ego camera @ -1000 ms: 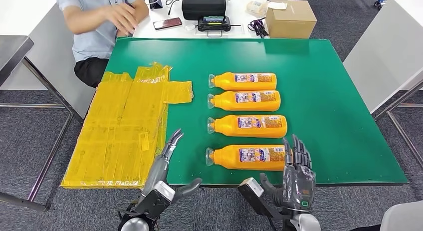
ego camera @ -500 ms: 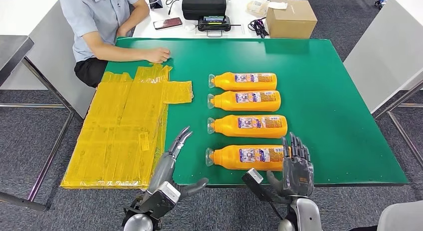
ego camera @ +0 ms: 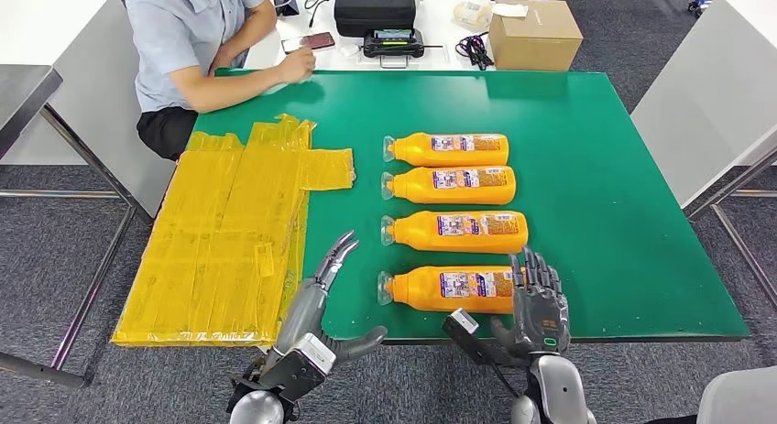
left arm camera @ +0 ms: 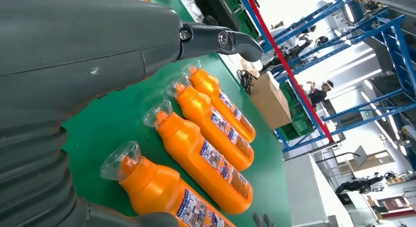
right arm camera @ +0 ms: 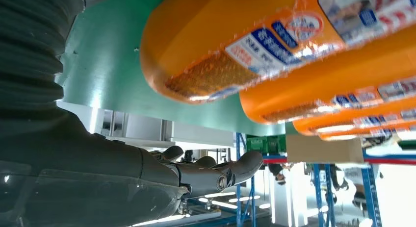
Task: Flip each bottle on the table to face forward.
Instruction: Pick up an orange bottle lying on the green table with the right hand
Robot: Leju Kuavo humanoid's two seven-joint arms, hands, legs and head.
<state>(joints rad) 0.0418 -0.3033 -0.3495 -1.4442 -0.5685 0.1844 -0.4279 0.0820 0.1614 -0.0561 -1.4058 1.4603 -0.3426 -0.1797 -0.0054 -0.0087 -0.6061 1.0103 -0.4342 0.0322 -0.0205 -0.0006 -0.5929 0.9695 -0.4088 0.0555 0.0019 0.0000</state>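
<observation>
My right hand (ego camera: 539,300), fingers spread and empty, sits by the nearest bottle (ego camera: 449,288); a careless nudge might roll it off the bench (ego camera: 632,213).

We see four bottles (ego camera: 452,218) lying in a row on the table (ego camera: 605,195). The plastic sheets (ego camera: 224,232) lie left of the bottles, the box (ego camera: 534,33) behind them.

Bright even light, sharp, blown-out wrist backgrounds

Yellow plastic sheeting (ego camera: 224,241) lies over the green table's (ego camera: 623,204) left edge. A seated person (ego camera: 188,48) rests a hand by a phone (ego camera: 308,42) on the white table beyond, which also carries a black case (ego camera: 374,7), a cardboard box (ego camera: 534,35) and cables (ego camera: 473,48).
</observation>
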